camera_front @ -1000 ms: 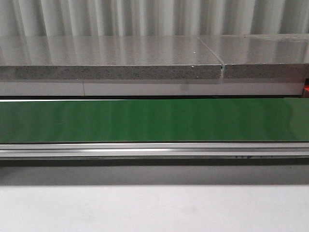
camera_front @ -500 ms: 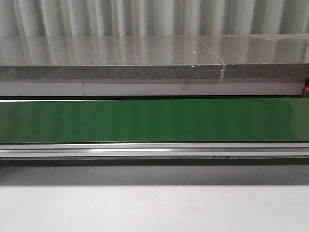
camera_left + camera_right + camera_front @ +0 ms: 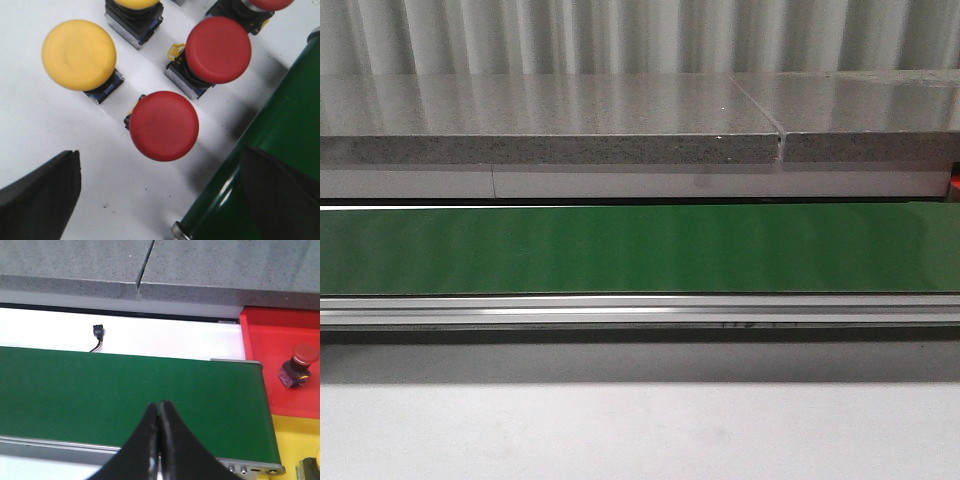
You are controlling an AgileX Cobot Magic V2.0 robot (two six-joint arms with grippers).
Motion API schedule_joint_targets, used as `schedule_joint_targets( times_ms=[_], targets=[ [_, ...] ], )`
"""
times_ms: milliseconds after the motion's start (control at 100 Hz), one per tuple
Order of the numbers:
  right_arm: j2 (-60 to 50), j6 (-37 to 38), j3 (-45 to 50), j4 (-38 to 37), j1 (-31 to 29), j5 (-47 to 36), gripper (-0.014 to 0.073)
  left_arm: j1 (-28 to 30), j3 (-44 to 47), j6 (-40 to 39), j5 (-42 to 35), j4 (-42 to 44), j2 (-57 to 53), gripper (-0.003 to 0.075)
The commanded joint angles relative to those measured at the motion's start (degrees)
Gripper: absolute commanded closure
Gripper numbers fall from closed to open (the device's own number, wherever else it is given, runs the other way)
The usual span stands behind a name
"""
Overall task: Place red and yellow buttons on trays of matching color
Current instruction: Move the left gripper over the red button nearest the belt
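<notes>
**Nearest red button sits between our left hand's spread fingers**

Our left hand hangs spread wide over the white surface, its two dark fingers apart and holding nothing. Taking the green conveyor belt as landmark, the nearest red button stands upright just beside the belt's edge, centred in line with the gap between the fingers and a little ahead of them. A second red button stands farther along the belt, and a yellow button lies farther out from it.

Our right hand is pressed together and empty over the belt. Past the belt's end, the red tray already carries one button; the yellow tray adjoins it.

We judge the left arm to be the nearer one for the pick.
</notes>
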Motion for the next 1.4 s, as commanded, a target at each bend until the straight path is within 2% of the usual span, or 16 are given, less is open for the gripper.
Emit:
schedule_joint_targets(
  times_ms=[0, 1390],
  targets=[
    [-0.1, -0.5, -1.4, 0.3, 0.0, -3.8, 0.0662, 0.2, -1.9, 0.0, -3.3, 0.0, -1.2, 0.0101],
    [-0.1, -0.5, -1.4, 0.3, 0.0, -3.8, 0.0662, 1.2, -3.2, 0.1, -6.2, 0.4, 3.5, 0.0101]
  ],
)
